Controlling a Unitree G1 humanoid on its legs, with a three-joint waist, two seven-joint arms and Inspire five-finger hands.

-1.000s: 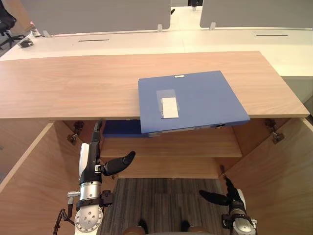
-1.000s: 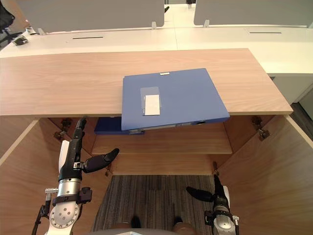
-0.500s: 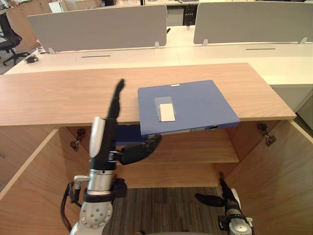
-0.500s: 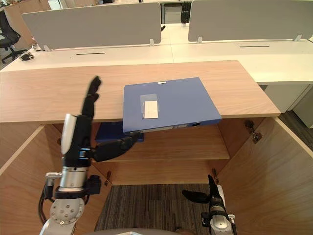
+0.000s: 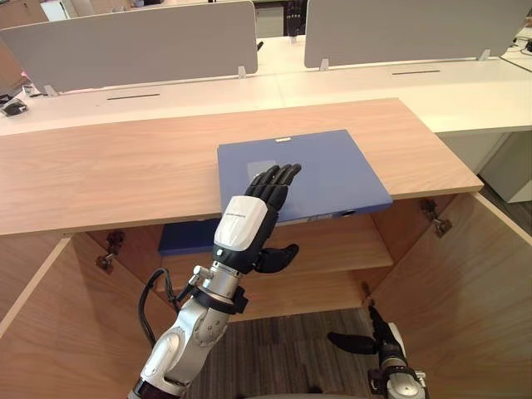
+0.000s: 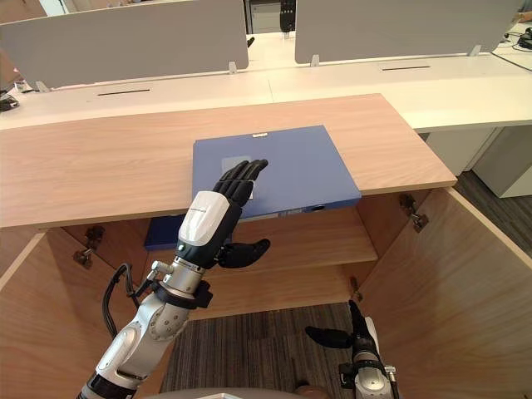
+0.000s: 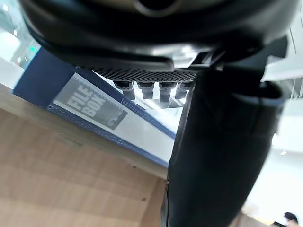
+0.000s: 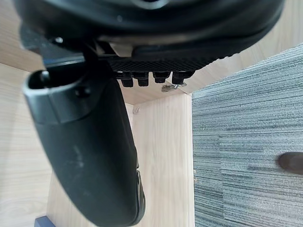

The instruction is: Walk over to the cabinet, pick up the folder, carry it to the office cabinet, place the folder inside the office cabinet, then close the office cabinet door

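— What's closest to us, down low?

— The right hand (image 5: 381, 341), hanging just above the grey carpet (image 5: 283, 357) between the two open cabinet doors. Its fingers are straight and lie side by side, the thumb sticks out to the side, and it holds nothing.

— And the other one?

— The left hand (image 5: 245, 229) is raised in front of the cabinet. Its fingers (image 5: 278, 179) are stretched out flat and close together over the near part of the blue folder (image 5: 332, 170), while the thumb points sideways lower down, below the front edge of the wooden top (image 5: 125, 166). I can't tell whether the fingertips actually rest on the cover (they look very near it). Nothing is gripped.

— So where's the folder?

— Lying flat on the cabinet top, right of the middle, its spine at the front and jutting a little over the edge.

— Anything inside the cabinet?

— A shelf (image 5: 349, 249), and towards its left end a second blue folder (image 5: 187, 237) lying flat under the top. The right door (image 5: 465, 291) and the left door (image 5: 50, 332) both stand wide open.

— Behind all that?

— White desks (image 5: 374, 83) with grey divider screens (image 5: 133, 46) standing on them
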